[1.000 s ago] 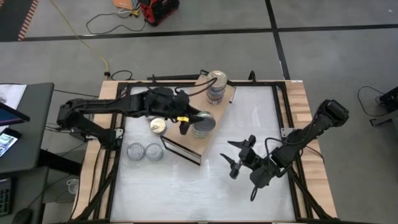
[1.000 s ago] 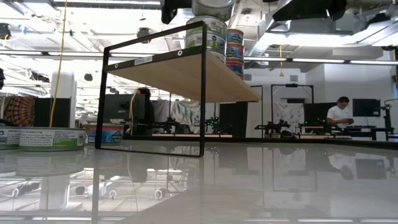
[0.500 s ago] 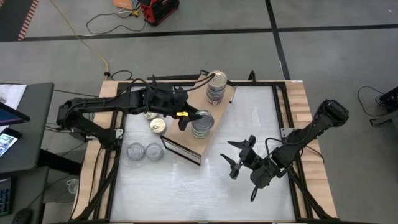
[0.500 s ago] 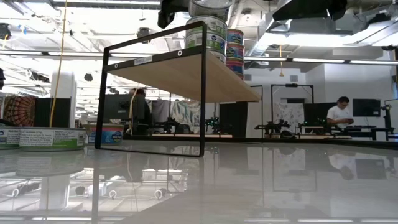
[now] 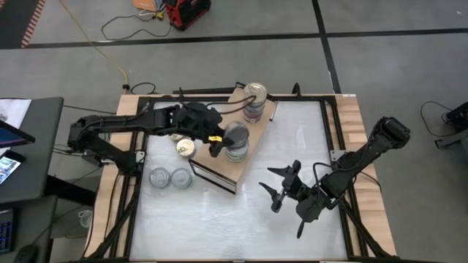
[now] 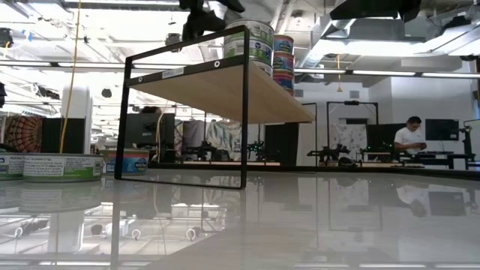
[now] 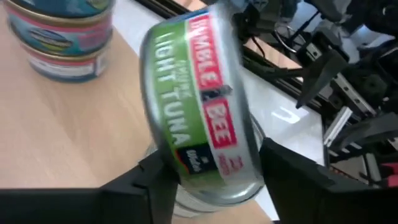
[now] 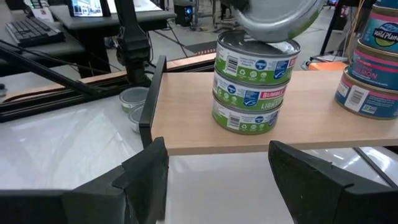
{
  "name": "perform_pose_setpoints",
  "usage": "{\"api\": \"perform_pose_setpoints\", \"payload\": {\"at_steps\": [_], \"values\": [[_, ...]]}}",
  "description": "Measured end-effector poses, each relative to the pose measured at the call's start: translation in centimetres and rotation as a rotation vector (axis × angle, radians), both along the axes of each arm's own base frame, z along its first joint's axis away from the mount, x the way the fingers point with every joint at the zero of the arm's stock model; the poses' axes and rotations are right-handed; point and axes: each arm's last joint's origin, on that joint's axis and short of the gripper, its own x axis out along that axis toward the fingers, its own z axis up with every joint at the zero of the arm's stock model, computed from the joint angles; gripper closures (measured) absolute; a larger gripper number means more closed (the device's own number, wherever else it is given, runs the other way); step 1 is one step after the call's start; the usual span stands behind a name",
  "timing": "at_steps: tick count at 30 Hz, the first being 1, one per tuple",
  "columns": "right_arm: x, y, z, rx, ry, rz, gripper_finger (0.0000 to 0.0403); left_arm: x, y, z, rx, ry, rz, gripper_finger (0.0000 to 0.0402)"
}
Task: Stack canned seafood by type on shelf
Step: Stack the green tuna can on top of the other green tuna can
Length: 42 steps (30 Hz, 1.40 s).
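Observation:
My left gripper [image 5: 224, 140] is over the tan plywood shelf [image 5: 219, 169], letting go of a green-label tuna tin [image 7: 199, 93]. That tin is tilted above a stack of green-label tins [image 8: 252, 87] standing on the shelf top. A stack of blue and pink tins [image 5: 254, 104] stands at the shelf's far end. Two gold-lid tins [image 5: 186, 147] and two silver-lid tins [image 5: 170, 177] rest flat on the white table left of the shelf. My right gripper [image 5: 276, 187] waits open, well above the table to the right of the shelf. My left gripper has one edge of the green-label tin between its fingers. It comes from the table's left, slanting down. The tin is tilted, silver bottom [image 8: 273, 15] showing; whether its low edge touches the stack top cannot be told.
The shelf [image 6: 225, 86] is a raised board on a black frame [image 6: 244, 105], with open space beneath. Wooden rails [image 5: 358, 124] border the white table. Open white tabletop [image 5: 219, 219] lies near the front edge. A person [image 6: 411, 135] sits far off in the room.
My left gripper has come down slightly over the green stack and turned. My right arm has kept still.

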Motion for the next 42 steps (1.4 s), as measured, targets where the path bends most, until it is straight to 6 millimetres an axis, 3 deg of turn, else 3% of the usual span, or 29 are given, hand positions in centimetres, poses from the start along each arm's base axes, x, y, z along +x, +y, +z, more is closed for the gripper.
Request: {"api": "perform_pose_setpoints", "payload": {"at_steps": [9, 23, 28, 30, 33, 36, 42], "values": [[-0.1, 0.1, 0.0, 0.005, -0.003, 0.004, 0.0101, -0.7, -0.2, 0.8, 0.041, -0.020, -0.022, 0.0151], [0.0, 0.1, 0.1, 0.014, -0.014, 0.003, 0.0101, -2.4, -1.9, 1.3, 0.057, 0.034, -0.031, 0.0149], [-0.1, 0.1, 0.1, 0.002, -0.010, -0.008, 0.0101, -3.6, -2.1, 2.4, 0.124, -0.001, -0.050, 0.0149], [-0.4, -0.3, -0.3, -0.047, 0.009, -0.065, 0.0101, -4.6, -2.4, 3.4, 0.206, -0.033, -0.041, 0.0149], [-0.3, -2.7, -1.4, -0.008, 0.107, -0.127, 0.0101, -6.0, -3.2, 4.5, 0.323, -0.065, -0.013, 0.0149], [-1.8, -4.2, -3.1, 0.008, 0.274, -0.192, 0.0101, -7.1, -4.7, 4.8, 0.347, -0.057, -0.067, 0.0149], [-4.7, -4.2, -3.8, 0.162, 0.387, -0.283, 0.0101, -9.0, -8.1, 4.9, 0.423, -0.047, -0.155, 0.0149]]}}
